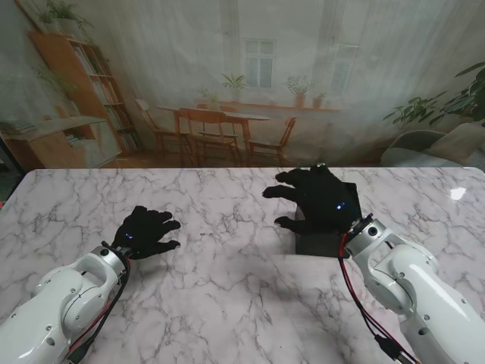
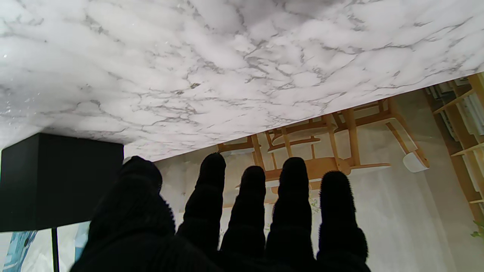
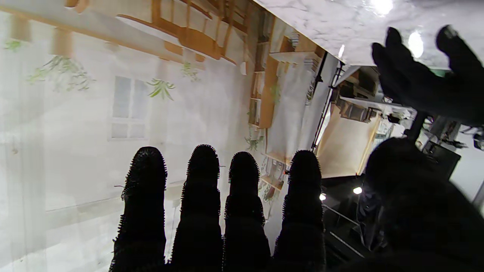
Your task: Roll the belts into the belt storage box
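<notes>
Both hands empty, fingers spread; no belt in view.
Right hand (image 1: 322,199) hovers over the black box (image 1: 322,241), partly hiding it; left hand (image 1: 145,232) lies well apart to its left, low over the marble worktop (image 1: 227,288). Printed room backdrop behind.

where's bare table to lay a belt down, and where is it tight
Bare marble runs between the left hand and the black storage box, across the middle, and along the far edge of the table. It is crowded on the right, where the right hand hovers over the box. No belt is visible.
</notes>
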Action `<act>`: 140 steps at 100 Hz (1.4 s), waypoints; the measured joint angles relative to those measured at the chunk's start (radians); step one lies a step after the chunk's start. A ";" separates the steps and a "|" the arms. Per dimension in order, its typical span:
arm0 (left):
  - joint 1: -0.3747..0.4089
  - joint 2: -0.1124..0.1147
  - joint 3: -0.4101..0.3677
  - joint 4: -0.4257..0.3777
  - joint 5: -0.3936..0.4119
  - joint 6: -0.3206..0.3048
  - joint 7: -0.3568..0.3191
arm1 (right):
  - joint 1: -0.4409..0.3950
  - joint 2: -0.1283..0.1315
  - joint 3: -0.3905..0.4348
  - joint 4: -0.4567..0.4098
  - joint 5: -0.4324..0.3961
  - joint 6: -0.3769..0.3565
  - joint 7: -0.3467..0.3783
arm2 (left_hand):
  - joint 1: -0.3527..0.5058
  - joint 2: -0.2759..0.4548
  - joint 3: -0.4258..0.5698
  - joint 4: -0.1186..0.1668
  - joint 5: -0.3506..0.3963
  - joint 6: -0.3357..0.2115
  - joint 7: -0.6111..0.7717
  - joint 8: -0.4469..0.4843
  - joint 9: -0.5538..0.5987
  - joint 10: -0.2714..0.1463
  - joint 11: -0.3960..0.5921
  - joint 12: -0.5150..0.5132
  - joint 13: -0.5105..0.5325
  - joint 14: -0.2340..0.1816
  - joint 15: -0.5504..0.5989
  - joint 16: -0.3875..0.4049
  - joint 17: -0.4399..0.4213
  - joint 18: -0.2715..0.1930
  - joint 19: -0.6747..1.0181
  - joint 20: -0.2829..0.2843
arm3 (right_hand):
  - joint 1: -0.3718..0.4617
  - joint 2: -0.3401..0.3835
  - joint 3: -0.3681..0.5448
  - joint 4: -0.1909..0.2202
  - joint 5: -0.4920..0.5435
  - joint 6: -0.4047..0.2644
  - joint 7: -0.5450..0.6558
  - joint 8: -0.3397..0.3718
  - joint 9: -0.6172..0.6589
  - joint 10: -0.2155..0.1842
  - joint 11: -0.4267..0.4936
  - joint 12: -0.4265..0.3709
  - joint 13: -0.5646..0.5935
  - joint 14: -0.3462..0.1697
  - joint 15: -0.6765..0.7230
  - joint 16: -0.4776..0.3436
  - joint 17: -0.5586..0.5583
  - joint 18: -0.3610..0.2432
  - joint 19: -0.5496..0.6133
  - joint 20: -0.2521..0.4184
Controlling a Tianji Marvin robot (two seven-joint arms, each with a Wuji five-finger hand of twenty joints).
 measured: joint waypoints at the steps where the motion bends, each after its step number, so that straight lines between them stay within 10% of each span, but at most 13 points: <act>1: -0.001 0.000 0.001 0.001 -0.004 -0.001 0.002 | 0.000 -0.001 -0.004 0.001 0.002 0.001 -0.002 | 0.000 0.000 0.000 0.000 0.000 0.000 0.000 0.000 -0.006 0.000 -0.009 0.000 -0.008 0.001 -0.001 0.000 0.000 0.000 0.000 0.000 | 0.000 0.000 -0.002 0.000 0.000 0.011 -0.003 0.000 0.000 0.006 0.000 0.000 0.000 0.001 0.000 0.000 0.000 0.000 0.000 0.000; 63: -0.030 -0.019 0.041 0.052 -0.161 -0.055 0.083 | 0.123 -0.057 -0.327 0.299 0.291 0.160 -0.050 | -0.001 0.001 0.000 0.000 -0.099 0.003 -0.049 -0.021 -0.090 0.000 -0.045 -0.036 -0.037 -0.002 -0.016 -0.035 -0.009 0.000 -0.025 -0.010 | 0.001 0.172 -0.186 0.011 -0.079 0.112 -0.007 0.028 -0.057 0.021 0.047 0.025 0.012 0.013 0.000 0.013 0.000 0.002 0.000 0.000; 140: -0.076 -0.031 0.060 0.138 -0.187 -0.029 0.086 | 0.125 -0.083 -0.275 0.390 0.413 0.159 -0.003 | -0.001 0.011 0.000 0.000 -0.083 0.003 -0.027 -0.021 -0.075 0.000 -0.004 -0.032 -0.037 -0.001 -0.016 -0.032 -0.010 0.000 -0.025 -0.010 | 0.001 0.209 -0.207 0.011 -0.086 0.112 0.028 0.029 -0.080 0.023 0.071 0.037 0.010 0.014 0.000 0.014 -0.015 0.002 0.000 0.000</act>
